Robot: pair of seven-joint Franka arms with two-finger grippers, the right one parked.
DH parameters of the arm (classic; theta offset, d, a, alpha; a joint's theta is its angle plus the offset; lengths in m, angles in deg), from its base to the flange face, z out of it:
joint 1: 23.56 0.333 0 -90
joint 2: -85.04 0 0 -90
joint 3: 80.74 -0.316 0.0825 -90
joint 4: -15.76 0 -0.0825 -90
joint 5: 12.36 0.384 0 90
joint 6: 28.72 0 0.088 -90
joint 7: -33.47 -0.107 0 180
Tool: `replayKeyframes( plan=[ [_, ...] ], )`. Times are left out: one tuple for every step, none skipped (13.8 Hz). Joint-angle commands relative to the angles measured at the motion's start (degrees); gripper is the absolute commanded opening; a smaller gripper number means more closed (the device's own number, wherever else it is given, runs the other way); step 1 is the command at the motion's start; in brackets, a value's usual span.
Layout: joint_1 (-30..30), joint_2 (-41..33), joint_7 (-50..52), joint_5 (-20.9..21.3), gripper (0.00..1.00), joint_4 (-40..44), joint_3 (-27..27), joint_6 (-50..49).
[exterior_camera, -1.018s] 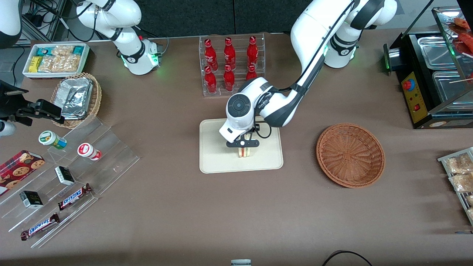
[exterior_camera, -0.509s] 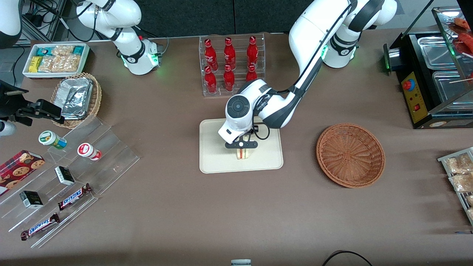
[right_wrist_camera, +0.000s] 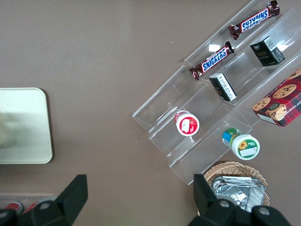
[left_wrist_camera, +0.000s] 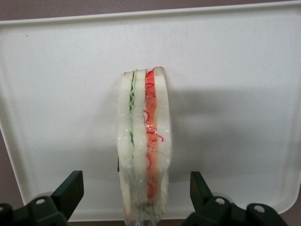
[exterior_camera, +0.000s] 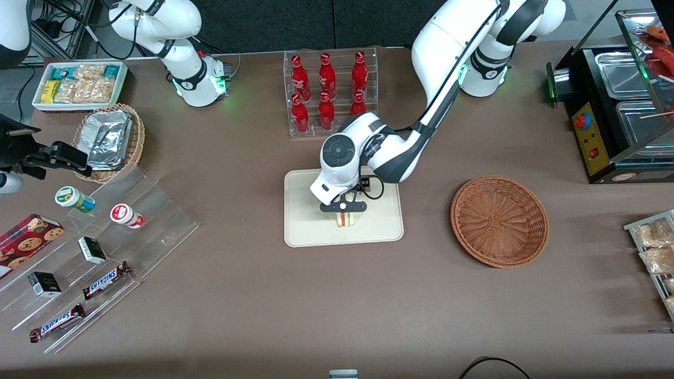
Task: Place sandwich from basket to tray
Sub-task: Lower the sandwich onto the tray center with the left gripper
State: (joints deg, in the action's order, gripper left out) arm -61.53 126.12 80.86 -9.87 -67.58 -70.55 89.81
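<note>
Cream tray (exterior_camera: pixel 305 231) holds the sandwich (exterior_camera: pixel 346 219), standing on its edge, with my end effector (exterior_camera: pixel 344 209) right above it. The brown basket (exterior_camera: pixel 499 220) sits empty toward my end of the bench.

From my wrist, my fingers (left_wrist_camera: pixel 69 190) are spread wide, clear of the sandwich (left_wrist_camera: pixel 145 146). It stands thin, so bumping it as I lift could tip it.

Sandwich on the tray, gripper above it, basket off to one side.

The sandwich (left_wrist_camera: pixel 144 146) stands on edge on the tray (exterior_camera: pixel 305 226), with the gripper (exterior_camera: pixel 345 207) directly over it, fingers (left_wrist_camera: pixel 70 188) spread apart on either side without touching. The basket (exterior_camera: pixel 499 220) sits beside the tray toward the working arm's end of the table; bottles (exterior_camera: pixel 326 89) stand farther from the front camera than the tray.
</note>
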Motion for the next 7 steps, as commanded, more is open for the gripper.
replayKeyframes(
  plan=[
    [-0.7,-1.26,1.73,0.94,1.0,0.98,-0.7,-1.45],
    [-0.27,-2.49,1.64,0.85,1.0,0.9,-0.7,-2.07],
    [-0.09,-3.63,1.73,0.68,1.0,0.81,-0.79,-3.29],
    [0.26,-4.6,1.73,0.67,1.0,0.72,-0.79,-4.7],
    [1.31,-5.3,1.56,0.59,1.0,0.72,-0.79,-5.67],
    [2.36,-6.18,1.38,0.24,1.0,0.63,-0.79,-5.85],
    [3.33,-7.06,1.12,0.06,1.0,0.55,-0.79,-5.94]
  ],
)
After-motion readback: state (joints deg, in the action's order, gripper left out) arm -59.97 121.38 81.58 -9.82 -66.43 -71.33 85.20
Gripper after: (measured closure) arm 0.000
